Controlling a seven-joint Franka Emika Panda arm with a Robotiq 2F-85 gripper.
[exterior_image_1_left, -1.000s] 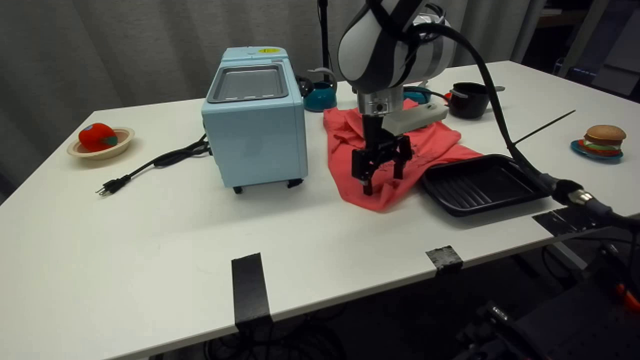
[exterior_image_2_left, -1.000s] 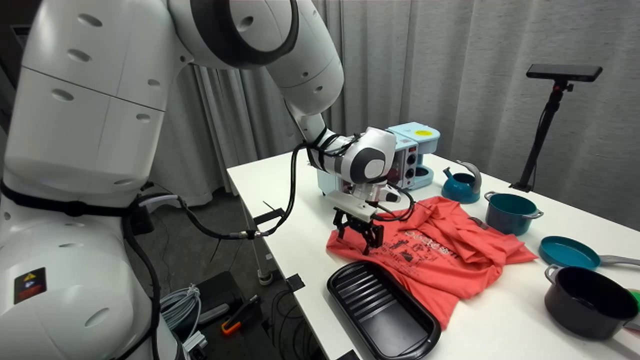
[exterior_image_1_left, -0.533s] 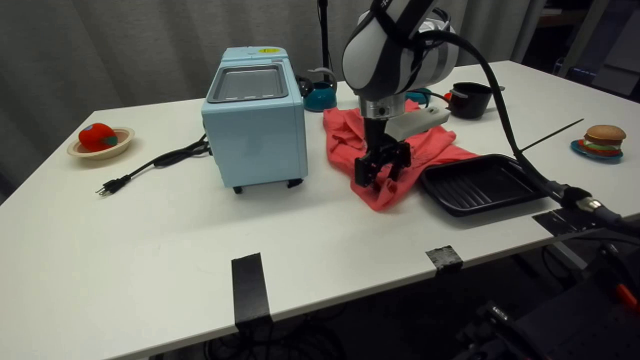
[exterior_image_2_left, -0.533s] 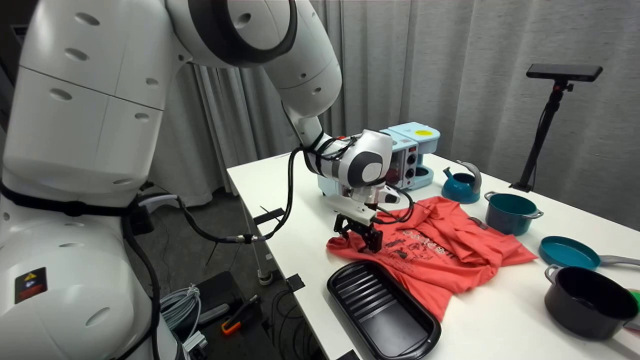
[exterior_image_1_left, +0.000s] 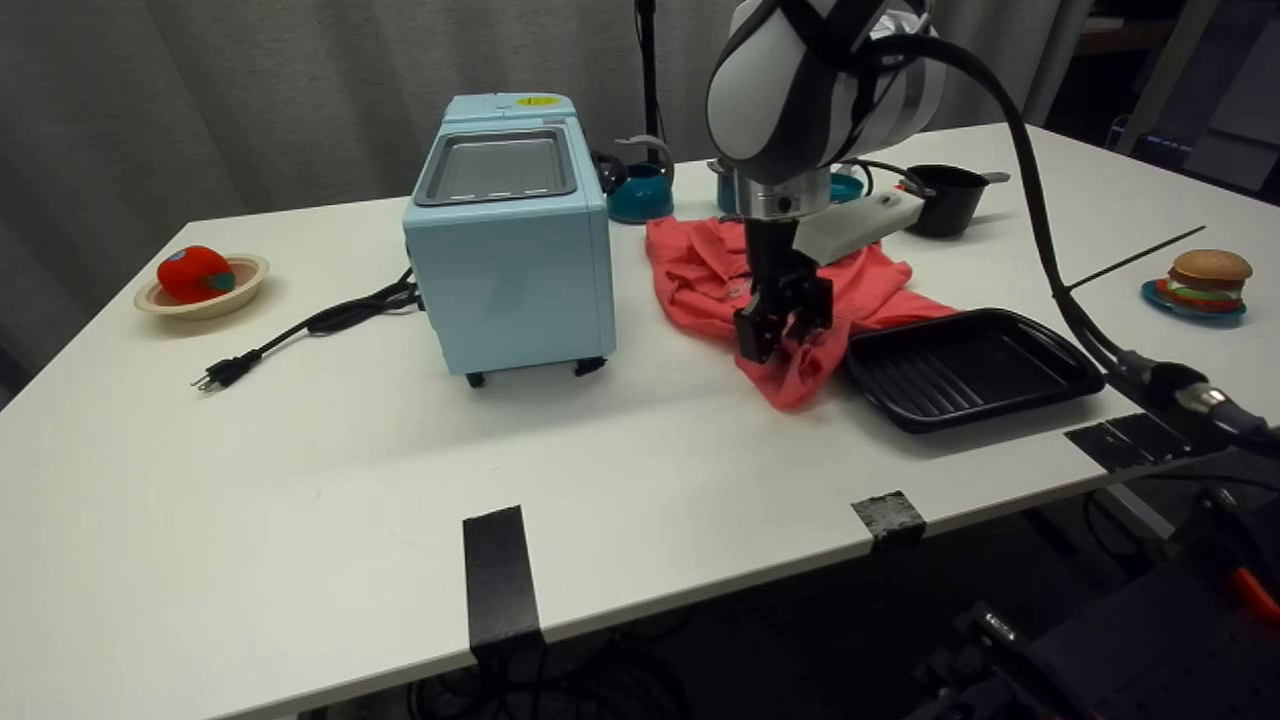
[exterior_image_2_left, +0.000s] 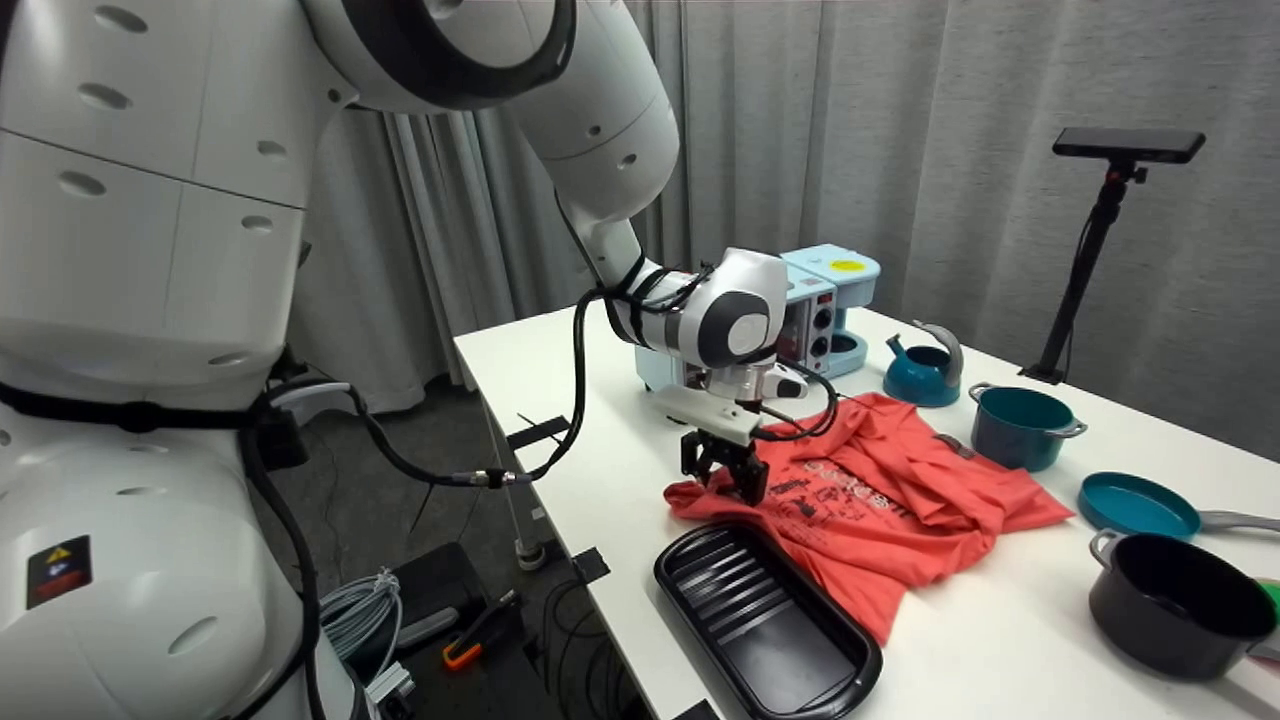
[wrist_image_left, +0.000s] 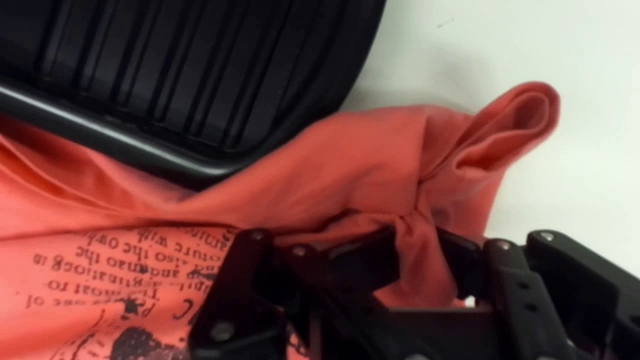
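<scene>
Your jaws pinch a bunched fold of red printed cloth (wrist_image_left: 320, 167); a ribbed black tray (wrist_image_left: 200, 65) sits immediately beside the cloth on the white bench (wrist_image_left: 575, 175).

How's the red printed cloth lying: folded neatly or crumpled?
Crumpled: the red printed cloth shows wrinkles, and black jointed fingers pinch one bunch.

Red printed cloth (exterior_image_2_left: 880, 500) | rumpled | one end pinched | on table (exterior_image_2_left: 1000, 640)

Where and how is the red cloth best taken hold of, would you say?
The red cloth is probably best gripped from above, at the gathered fold beside the black tray: it is narrow enough that the gripper pinches it, while the printed area lies flatter.
</scene>
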